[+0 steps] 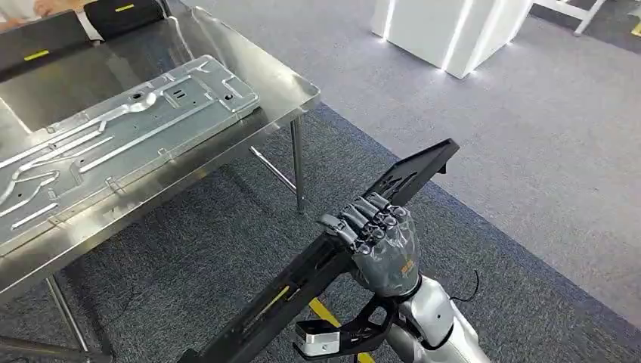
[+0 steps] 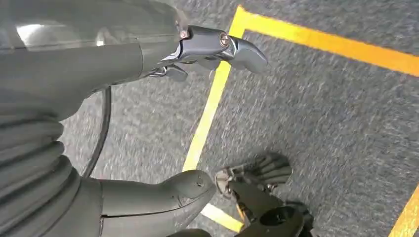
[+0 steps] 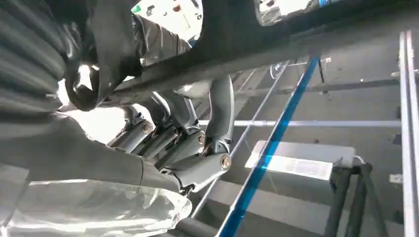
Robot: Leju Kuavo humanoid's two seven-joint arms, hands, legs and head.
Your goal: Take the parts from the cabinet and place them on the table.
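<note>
- Right hand [image 1: 382,246], nearest the head camera: fingers curled over the edge of a long black part [image 1: 340,261], gripping it; the part runs diagonally from the lower edge of the view up to the right, above the grey carpet [image 1: 529,151].
- Right wrist view: dark fingers [image 3: 217,118] wrap around the black part [image 3: 276,39], which crosses that picture as a dark band.
- Left hand [image 2: 163,133]: thumb [image 2: 168,197] and fingers [image 2: 222,47] held apart with nothing between them, above carpet marked with yellow tape lines [image 2: 212,98].
- Steel table [image 1: 295,87]: stands to the left of the held part, well apart from it.
- Large stamped metal panel [image 1: 113,144]: lies flat on the table.
- Two further black parts [image 1: 45,38] with small yellow labels: rest at the table's far end.
- White illuminated stand [image 1: 453,30]: on the carpet in the far background.
</note>
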